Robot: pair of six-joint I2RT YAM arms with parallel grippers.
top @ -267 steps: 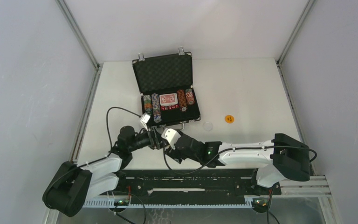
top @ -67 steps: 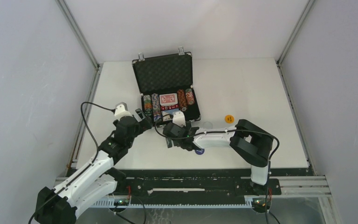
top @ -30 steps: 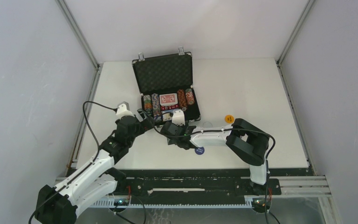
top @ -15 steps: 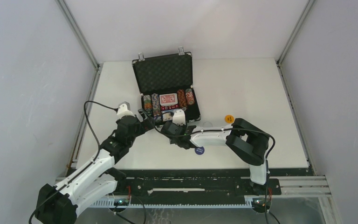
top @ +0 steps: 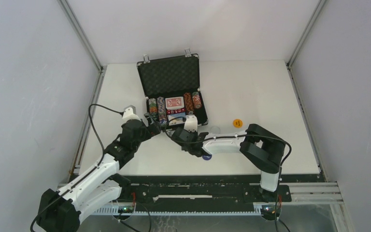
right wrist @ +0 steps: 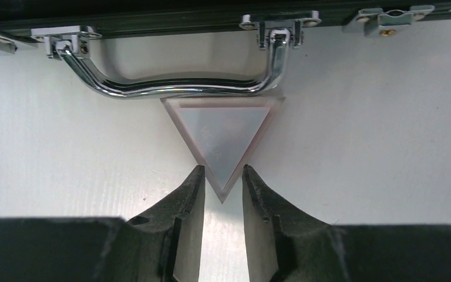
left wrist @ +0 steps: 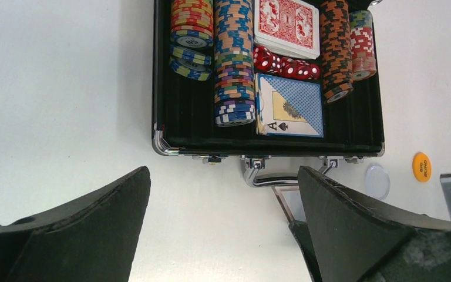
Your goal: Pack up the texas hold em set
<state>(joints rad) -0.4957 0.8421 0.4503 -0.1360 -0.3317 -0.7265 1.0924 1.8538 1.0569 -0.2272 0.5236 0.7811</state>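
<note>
Clear triangular piece touches the handle of the briefcase. Right jaws flank its tip; I cannot tell if they pinch. Left jaws gape at the briefcase's 7 o'clock.

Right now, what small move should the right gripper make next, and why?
Probably close on the clear piece and lift it toward the case. Its corner sits between the right gripper's fingers, just short of the handle and outside the case; I cannot tell if the pinch is firm yet. The left gripper hangs open, apart.
</note>
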